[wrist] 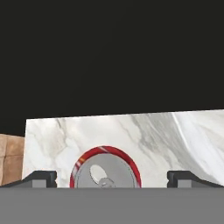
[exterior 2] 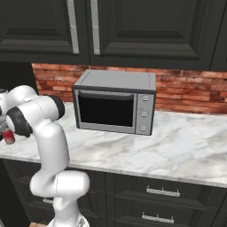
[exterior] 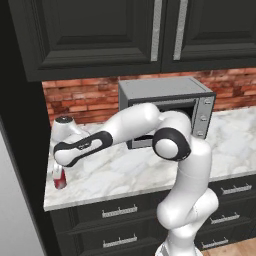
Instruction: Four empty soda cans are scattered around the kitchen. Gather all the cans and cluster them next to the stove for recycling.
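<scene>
From the left base view, the arm reaches out and down toward the far left end of the marble counter [exterior: 150,175], its hand poised right over a red soda can [exterior: 59,178] that stands upright close to the counter's front edge, beside the dark cabinet side; the hand comes from above because the can is small and upright, and a top-down approach lets the fingers drop on either side of it. The gripper [exterior: 58,167] itself is mostly masked by the wrist here, so the fingers are hard to read from this side. Behind the arm sits the grey microwave [exterior: 167,107], well apart from the can and out of the way. Over to the right base view: the arm's elbow folds at the left edge, and a sliver of the red can [exterior 2: 8,136] peeks out at the counter's left end, with the microwave [exterior 2: 116,106] standing mid-counter against the brick wall [exterior 2: 186,93]. Now the hand view, looking straight down: the can's silver top and pull tab [wrist: 105,173] sit squarely between the two dark fingertips [wrist: 39,178], which are spread wide, one on each side with clear marble between each tip and the can's rim, nothing pinched yet. That centring looks deliberate, a line-up before descending to grasp.
</scene>
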